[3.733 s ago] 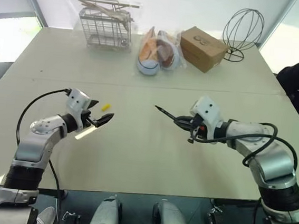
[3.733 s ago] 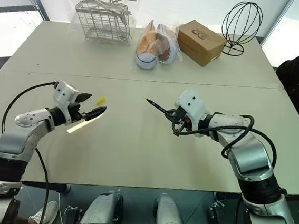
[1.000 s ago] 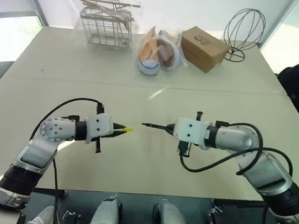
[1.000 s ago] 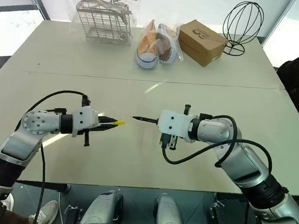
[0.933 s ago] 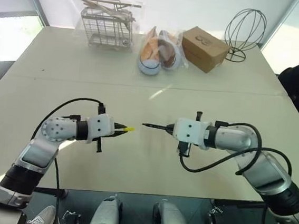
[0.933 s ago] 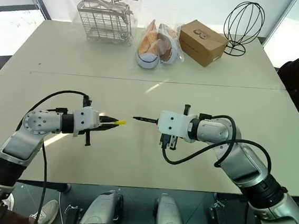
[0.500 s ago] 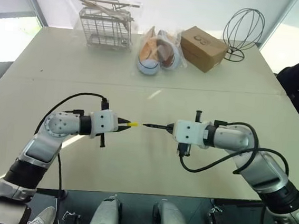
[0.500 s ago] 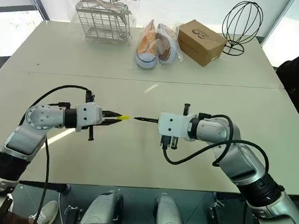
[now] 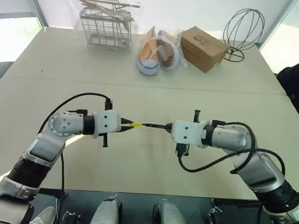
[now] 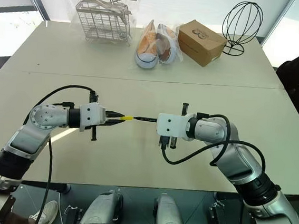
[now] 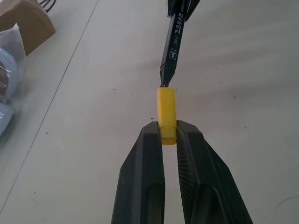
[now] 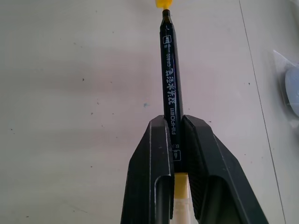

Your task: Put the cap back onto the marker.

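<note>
The cap [image 11: 167, 113] is pinched at its rear end between the closed fingers of the left gripper [image 11: 168, 135], its open mouth pointing away from them toward the marker [image 12: 170, 84]. The right gripper [image 12: 173, 140] is clamped on the marker's barrel, toward its back end, so most of the marker runs out past the fingers toward the cap. Both are held above the counter [image 9: 148, 180], well in front of the box [image 9: 203, 48].

The relation that matters: cap and marker lie nearly on one line, mouth to tip. The tip sits right at the cap's mouth, touching or just entering; how deep it has gone cannot be told. In the left wrist view the marker leans slightly off the cap's axis. The cap looks not yet seated, so the next move probably calls for a straight push along that shared line, with the small tilt corrected first to avoid the tip catching on the rim.
</note>
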You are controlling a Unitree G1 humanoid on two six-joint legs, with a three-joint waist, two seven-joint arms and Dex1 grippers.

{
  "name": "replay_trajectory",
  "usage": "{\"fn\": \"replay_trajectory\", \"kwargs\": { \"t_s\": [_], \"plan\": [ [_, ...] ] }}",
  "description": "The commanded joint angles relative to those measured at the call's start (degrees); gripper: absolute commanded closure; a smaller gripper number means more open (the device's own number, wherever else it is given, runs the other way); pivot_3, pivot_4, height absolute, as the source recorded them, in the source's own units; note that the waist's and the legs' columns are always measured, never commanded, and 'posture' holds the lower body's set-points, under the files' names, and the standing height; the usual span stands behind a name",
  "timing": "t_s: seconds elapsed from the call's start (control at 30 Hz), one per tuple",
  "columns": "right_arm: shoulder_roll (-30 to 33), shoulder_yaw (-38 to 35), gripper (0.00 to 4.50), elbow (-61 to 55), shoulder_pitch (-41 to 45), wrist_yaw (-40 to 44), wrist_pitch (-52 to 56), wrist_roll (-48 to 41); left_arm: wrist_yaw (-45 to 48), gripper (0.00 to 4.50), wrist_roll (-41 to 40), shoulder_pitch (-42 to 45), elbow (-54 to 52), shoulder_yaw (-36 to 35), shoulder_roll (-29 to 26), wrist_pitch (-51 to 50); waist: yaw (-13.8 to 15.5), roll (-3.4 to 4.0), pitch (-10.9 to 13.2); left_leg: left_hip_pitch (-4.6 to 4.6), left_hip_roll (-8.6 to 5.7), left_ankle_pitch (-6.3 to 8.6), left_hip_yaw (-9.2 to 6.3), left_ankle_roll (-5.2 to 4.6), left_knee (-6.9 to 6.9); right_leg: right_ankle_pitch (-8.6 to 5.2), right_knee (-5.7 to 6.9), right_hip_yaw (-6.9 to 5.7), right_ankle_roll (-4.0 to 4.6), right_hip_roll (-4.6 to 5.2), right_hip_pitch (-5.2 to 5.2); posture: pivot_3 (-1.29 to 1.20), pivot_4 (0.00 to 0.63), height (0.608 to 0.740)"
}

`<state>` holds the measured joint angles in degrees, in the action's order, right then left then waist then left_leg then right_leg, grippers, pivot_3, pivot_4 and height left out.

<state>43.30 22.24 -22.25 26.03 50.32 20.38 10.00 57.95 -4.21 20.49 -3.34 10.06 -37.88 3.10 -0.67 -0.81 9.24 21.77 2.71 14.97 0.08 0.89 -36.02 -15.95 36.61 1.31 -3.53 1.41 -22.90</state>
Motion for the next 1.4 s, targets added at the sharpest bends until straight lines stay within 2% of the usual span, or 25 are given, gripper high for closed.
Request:
{"fn": "replay_trajectory", "kwargs": {
  "t_s": [0.03, 0.53, 1.4],
  "plan": [
    [-0.1, -1.5, 4.50, -0.4, 0.6, 0.1, -1.6, 0.6, -0.3, 4.48, -0.3, 1.0, -0.8, -0.5, 0.1, 0.4, 0.0, 0.00, 0.0, -0.01, 0.00, 0.00, 0.00, 0.00, 0.00, 0.00, 0.01, 0.00, 0.00, 0.00, 0.00, 0.00, 0.150, 0.740],
    [0.7, -2.5, 4.50, 1.3, 0.1, 0.2, -5.2, 2.6, -0.3, 4.48, -0.4, 0.9, -0.8, -0.7, 0.0, 0.4, 0.0, 0.00, 0.0, -0.24, -0.01, 0.00, 0.02, 0.00, -0.03, -0.01, 0.44, 0.03, -0.02, -0.03, 0.01, 0.00, 0.150, 0.740],
    [0.7, -3.6, 4.50, 1.2, -0.2, 1.5, -8.1, 3.4, -0.8, 4.48, 0.1, 2.0, 1.8, -0.5, 0.6, 1.4, 0.0, 0.00, 0.0, -0.25, 0.00, 0.00, 0.03, 0.00, -0.03, -0.01, 0.45, 0.05, -0.02, -0.05, 0.02, 0.00, 0.150, 0.740]
  ]
}}
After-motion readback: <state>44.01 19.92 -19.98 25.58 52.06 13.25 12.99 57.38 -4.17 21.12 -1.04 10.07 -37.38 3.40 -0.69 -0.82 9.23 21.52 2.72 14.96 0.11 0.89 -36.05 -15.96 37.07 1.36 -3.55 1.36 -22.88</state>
